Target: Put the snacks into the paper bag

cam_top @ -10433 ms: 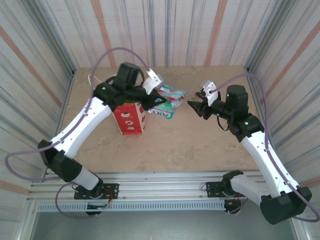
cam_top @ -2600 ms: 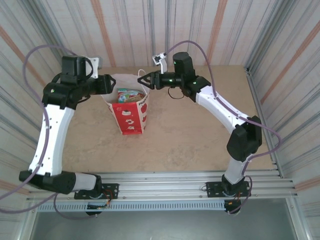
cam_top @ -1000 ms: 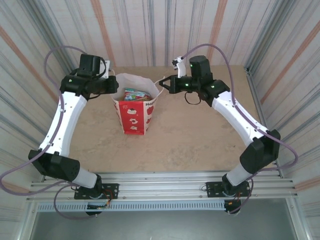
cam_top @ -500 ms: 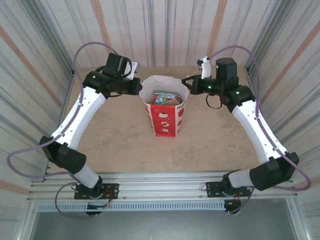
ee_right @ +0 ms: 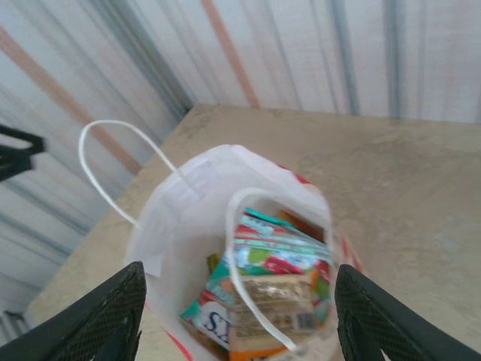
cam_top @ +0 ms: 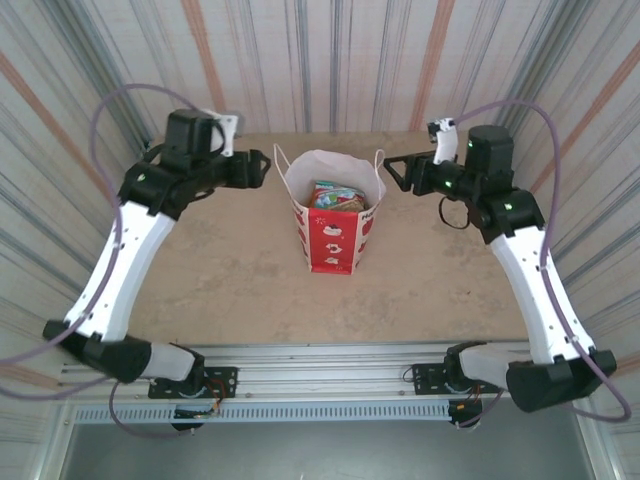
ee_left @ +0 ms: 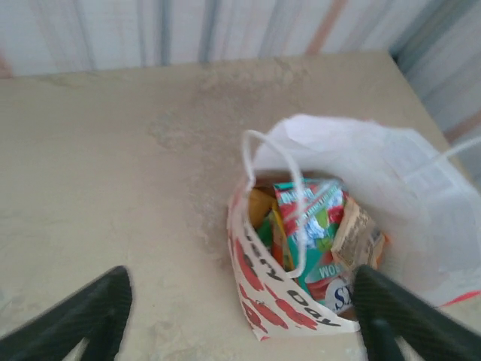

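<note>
The paper bag (cam_top: 333, 232) stands upright in the middle of the table, white with a red lower band and apple prints. Its mouth is open and its cord handles hang loose. Several snacks (cam_top: 334, 195) lie inside, green, orange and yellow packets (ee_left: 312, 226) (ee_right: 279, 280). My left gripper (cam_top: 262, 167) hovers just left of the bag's rim, open and holding nothing. My right gripper (cam_top: 393, 172) hovers just right of the rim, also open and holding nothing. In the left wrist view the bag stands ahead and to the right (ee_left: 421, 188). In the right wrist view the gripper (ee_right: 239, 269) looks down into the bag (ee_right: 176, 218).
Striped corrugated walls (cam_top: 330, 60) close in the tan table (cam_top: 220, 270) at the back and both sides. A metal rail (cam_top: 320, 360) with the arm bases runs along the near edge.
The bag was carried right to the table's middle. Both grippers have opened, let go of it and drawn back a little from its rim.
</note>
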{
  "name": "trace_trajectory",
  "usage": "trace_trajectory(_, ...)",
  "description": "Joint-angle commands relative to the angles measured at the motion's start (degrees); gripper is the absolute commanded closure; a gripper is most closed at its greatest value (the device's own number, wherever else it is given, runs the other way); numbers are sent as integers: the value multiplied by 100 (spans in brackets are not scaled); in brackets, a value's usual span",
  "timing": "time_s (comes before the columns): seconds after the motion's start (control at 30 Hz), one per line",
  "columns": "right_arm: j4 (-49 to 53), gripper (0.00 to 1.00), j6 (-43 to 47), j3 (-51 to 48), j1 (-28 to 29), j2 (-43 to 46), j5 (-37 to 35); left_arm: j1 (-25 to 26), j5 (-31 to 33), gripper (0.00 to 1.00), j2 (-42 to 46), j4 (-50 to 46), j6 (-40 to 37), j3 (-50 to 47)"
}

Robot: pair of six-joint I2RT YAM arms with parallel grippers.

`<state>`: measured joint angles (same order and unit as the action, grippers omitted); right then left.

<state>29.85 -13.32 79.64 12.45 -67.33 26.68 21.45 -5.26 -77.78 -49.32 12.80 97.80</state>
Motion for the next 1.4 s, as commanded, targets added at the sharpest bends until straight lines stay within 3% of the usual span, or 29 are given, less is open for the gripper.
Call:
trace_trajectory(0.0, 294, 22, 153, -400, -279, 384, -497, -376, 392, 1, 619, 401, -23, -764)
trace_trajectory(0.03, 269, 1, 168, -594, -389, 481, -632, -513, 475, 1, 815, 584, -5, -1079)
trace_trajectory(0.17, -255, 1, 197, -1557, -756, 813, -1188, -936, 858, 1, 1485, 1597, -35, -2547)
trace_trajectory(0.3, -1541, 1, 141, -2949, -1116, 1019, -1682, -1055, 1333, 1, 1892, 3279, -539, -4297)
trace_trajectory(0.5, -3945, 1, 240, -4873, -1531, 629, -1921, -1007, 1836, 1, 1565, 5422, -932, -6035)
trace_trajectory(0.6, -4596, 1, 263, -5270, -1594, 251, -2085, -1010, 2088, 1, 1139, 6268, -1006, -6649)
trace_trajectory(0.83, -6287, 1, 392, -5866, -1623, -612, -2543, -1404, 1539, 1, 313, 8024, -1254, -7373)
trace_trajectory(0.9, -6458, 1, 367, -5766, -1640, -856, -2530, -1474, 1255, 1, 239, 7830, -1385, -7240)
trace_trajectory(1.0, -6789, 1, 662, -5599, -1633, -1222, -2465, -1537, 1176, 1, -39, 8779, -1888, -7418)
trace_trajectory(1.07, -7115, 1, 682, -5594, -1672, -1580, -2446, -1867, 862, 1, -527, 9485, -1626, -7615)
trace_trajectory(1.1, -7477, 1, 700, -5655, -1681, -1822, -2343, -1982, 837, 1, -987, 10360, -1589, -7774)
trace_trajectory(1.13, -7760, 1, 753, -5712, -1669, -2046, -2253, -1986, 962, 1, -1067, 10576, -1586, -7795)
trace_trajectory(1.17, -8181, 1, 780, -5792, -1616, -2248, -2336, -2039, 837, 1, -754, 9514, -1416, -7585)
trace_trajectory(1.23, -7607, 1, 795, -5659, -1614, -2067, -2350, -2025, 1013, 1, -937, 9782, -1453, -7521)
trace_trajectory(1.37, -7817, 1, 811, -5686, -1586, -2163, -2359, -1947, 1096, 1, -868, 9649, -1472, -7531)
